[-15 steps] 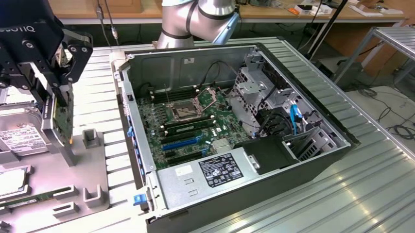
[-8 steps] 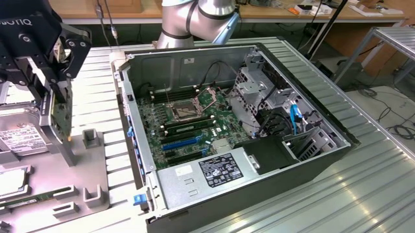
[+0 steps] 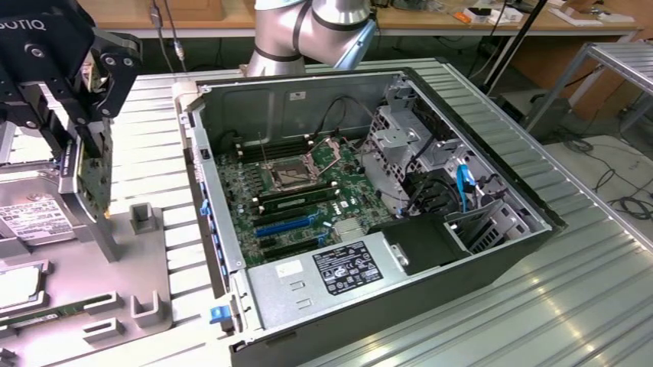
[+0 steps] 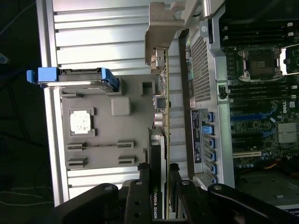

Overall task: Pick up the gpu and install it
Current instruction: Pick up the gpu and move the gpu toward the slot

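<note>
Black matte gripper (image 4: 160, 181) fingers clamp tight on the thin, flat gpu (image 4: 155, 149), held edge-on with its bent silver bracket (image 4: 161, 32) farthest from them, in the exterior view's upper left, beside the open steel case (image 3: 306, 84) on the ribbed metal table (image 3: 571, 306).

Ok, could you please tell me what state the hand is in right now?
Hand: closed, holding the gpu edge-on over the grey parts tray.

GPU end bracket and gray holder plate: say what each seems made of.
GPU: end bracket looks like bare sheet metal, dull silver with a folded lip. Gray holder plate: probably matte plastic, uniform flat gray with moulded raised blocks, though painted metal can't be ruled out.
</note>
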Controlling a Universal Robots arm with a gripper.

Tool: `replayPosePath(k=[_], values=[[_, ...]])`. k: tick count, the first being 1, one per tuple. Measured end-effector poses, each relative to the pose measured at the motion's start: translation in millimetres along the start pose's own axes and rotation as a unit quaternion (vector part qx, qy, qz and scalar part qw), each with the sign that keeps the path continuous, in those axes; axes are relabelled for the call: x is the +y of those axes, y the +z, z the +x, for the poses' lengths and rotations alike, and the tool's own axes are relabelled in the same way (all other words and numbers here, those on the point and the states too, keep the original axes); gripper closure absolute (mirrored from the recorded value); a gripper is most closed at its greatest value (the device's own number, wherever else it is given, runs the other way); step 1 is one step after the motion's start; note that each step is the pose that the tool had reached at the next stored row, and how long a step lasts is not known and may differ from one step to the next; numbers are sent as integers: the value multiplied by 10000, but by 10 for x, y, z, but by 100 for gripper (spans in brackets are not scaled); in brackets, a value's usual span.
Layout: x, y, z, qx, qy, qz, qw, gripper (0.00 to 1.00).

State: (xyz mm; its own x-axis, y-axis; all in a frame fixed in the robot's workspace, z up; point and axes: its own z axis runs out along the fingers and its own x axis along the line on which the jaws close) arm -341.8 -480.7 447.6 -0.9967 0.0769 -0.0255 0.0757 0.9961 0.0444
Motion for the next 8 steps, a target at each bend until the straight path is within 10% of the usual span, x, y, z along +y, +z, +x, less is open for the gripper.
replayPosePath(k=[8], values=[[2,1,-28,0,0,0,10000,73]])
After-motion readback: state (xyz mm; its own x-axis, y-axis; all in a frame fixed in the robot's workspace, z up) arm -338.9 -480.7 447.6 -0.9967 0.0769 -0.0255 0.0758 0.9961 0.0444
